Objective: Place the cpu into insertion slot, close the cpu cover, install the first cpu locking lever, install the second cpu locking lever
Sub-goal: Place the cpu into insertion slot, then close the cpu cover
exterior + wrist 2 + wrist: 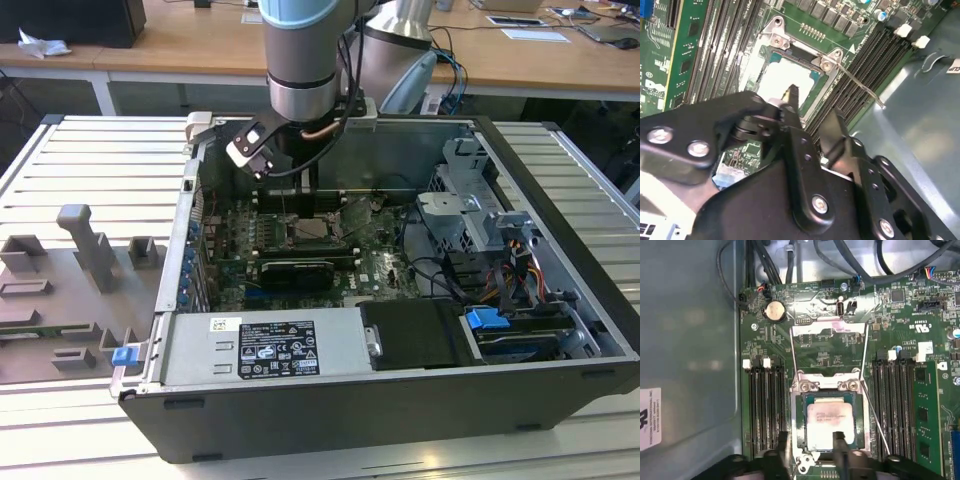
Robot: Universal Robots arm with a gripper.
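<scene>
The arm (300, 60) comes straight down from above into the open computer case (420, 405), its wrist level with the case's far wall in the exterior view and its tool pointing down at the green motherboard (920, 340). The gripper (811, 442) hangs just above the insertion slot (800, 415), with its 2 black fingers (840, 440) spread apart and gripping nothing. In the first wrist view, 1 fingertip overlaps the cpu's near edge and the other stands beside the socket rim, next to the long black memory slots (765, 405). The cpu (830, 422) lies flat inside the slot, pale metal top up, square with the rim. The cpu cover (850, 329) is swung open on its hinge at the far side of the slot, with the board showing through its open middle. A thin wire locking lever (876, 417) slants free along 1 side of the socket, unlatched in both wrist views.
</scene>
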